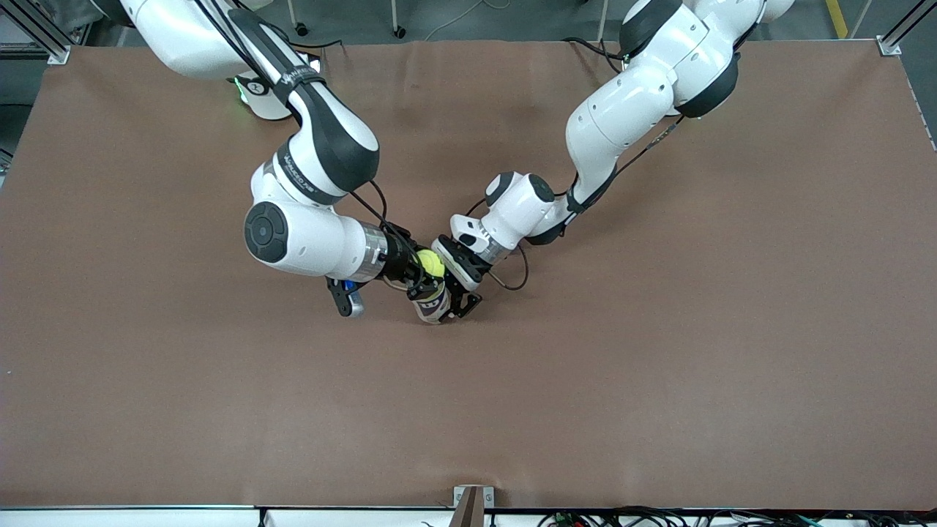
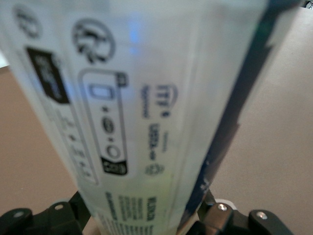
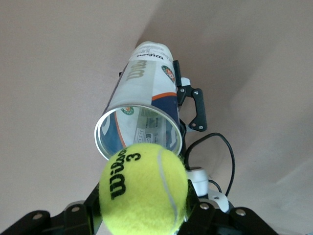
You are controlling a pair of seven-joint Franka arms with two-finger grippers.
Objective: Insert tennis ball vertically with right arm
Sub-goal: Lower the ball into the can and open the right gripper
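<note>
Right end effector (image 1: 419,272): clamped on the ball (image 1: 430,263), over the can mouth at worktop centre.
Left end effector (image 1: 455,293): part-open span gripping the can (image 1: 432,300) by its wall, upright on the worktop (image 1: 659,366).
Ball place: just above the rim, at 6 o'clock of the opening in the right wrist view, not yet inside.
Risk: off-centre descent, ball catching the rim and tipping or twisting the can in its grip.
Risk: the two end effectors nearly touching; collision likely on a careless push.
Room: bare worktop all round, edges well apart; only tight spot at the can mouth.
</note>
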